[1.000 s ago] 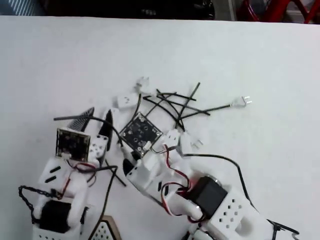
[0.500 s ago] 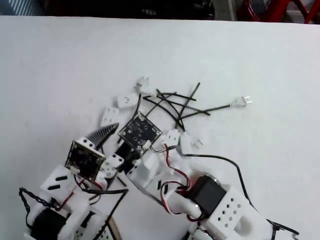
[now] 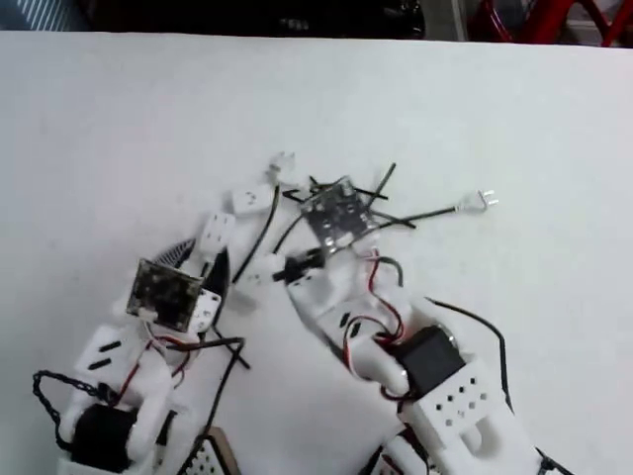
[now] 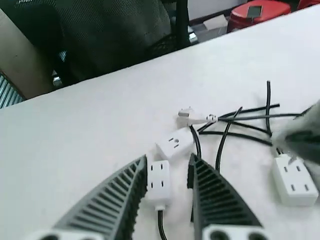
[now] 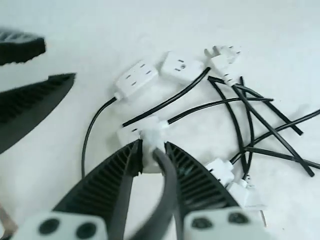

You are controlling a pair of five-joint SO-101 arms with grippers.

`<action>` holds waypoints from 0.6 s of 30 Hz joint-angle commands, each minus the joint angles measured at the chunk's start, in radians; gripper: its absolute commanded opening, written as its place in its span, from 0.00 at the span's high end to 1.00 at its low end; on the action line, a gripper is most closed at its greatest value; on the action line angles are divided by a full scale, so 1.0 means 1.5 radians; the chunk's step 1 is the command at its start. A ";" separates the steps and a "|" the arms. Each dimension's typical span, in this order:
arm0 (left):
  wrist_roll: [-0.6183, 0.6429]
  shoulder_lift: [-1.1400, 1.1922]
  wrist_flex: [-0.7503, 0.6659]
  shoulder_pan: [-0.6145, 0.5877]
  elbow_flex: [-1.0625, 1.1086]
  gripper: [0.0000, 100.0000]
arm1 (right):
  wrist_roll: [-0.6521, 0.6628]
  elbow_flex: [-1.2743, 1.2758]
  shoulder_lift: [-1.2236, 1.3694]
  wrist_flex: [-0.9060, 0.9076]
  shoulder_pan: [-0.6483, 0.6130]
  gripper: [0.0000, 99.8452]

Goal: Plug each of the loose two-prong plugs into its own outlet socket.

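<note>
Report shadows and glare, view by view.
High view: the table is evenly bright, no glare spots. Left wrist view: a soft shadow lies beneath the outlet socket between the left gripper fingers. Right wrist view: the black cables cast faint, thin shadows.

White table [image 3: 119, 109] fills most of the high view. Dark strip along the top edge, red frame [image 3: 554, 20] upper right, striped panel [image 3: 40, 14] upper left. Left wrist view, beyond the table: dark mesh chair [image 4: 115, 35], red stool [image 4: 255, 12], tan panel [image 4: 20, 60].
</note>
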 commanded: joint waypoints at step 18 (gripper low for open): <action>-0.074 0.426 -0.064 -0.084 -0.139 0.77 | -0.103 0.214 -0.009 -0.317 0.141 0.98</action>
